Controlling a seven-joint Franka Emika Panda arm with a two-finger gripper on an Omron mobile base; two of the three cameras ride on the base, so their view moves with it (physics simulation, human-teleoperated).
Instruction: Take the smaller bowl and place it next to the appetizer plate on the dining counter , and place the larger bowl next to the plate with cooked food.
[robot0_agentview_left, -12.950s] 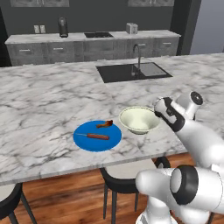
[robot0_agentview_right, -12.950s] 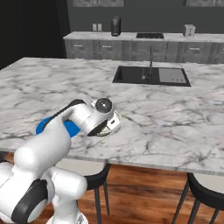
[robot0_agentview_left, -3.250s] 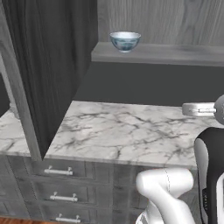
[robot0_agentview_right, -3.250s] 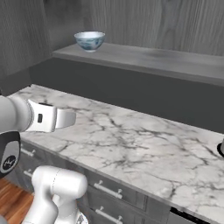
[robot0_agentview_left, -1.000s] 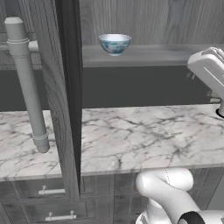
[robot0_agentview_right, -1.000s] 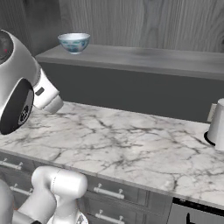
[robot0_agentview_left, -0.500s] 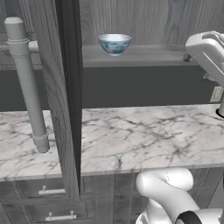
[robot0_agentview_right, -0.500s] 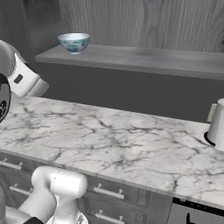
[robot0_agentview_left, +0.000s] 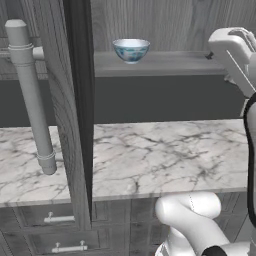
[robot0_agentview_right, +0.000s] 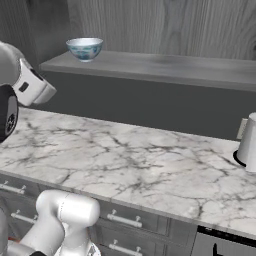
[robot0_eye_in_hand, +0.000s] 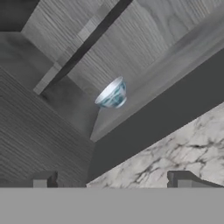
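Observation:
The smaller bowl (robot0_agentview_left: 131, 50), white with a blue pattern, stands upright on a grey shelf (robot0_agentview_left: 170, 62) inside an open wall cabinet. It also shows in the right base view (robot0_agentview_right: 84, 48) and tilted in the hand view (robot0_eye_in_hand: 112, 94). My gripper (robot0_eye_in_hand: 113, 180) is open and holds nothing. Its dark fingertips (robot0_eye_in_hand: 43, 179) sit well short of the bowl, and the hand looks toward it. In the left base view my white arm (robot0_agentview_left: 234, 52) is at shelf height, to the right of the bowl. The larger bowl, both plates and the dining counter are out of view.
The open cabinet door (robot0_agentview_left: 70, 115), with a long grey handle (robot0_agentview_left: 31, 95), juts out left of the bowl. Below the shelf lies a marble counter (robot0_agentview_left: 150, 155) over grey drawers (robot0_agentview_right: 130, 220). A pale canister (robot0_agentview_right: 248, 142) stands at the counter's right end.
The hand has risen to shelf height at the right of the left base view. In the right base view the arm has drawn back leftward. The bowl has not moved and the jaws stay open.

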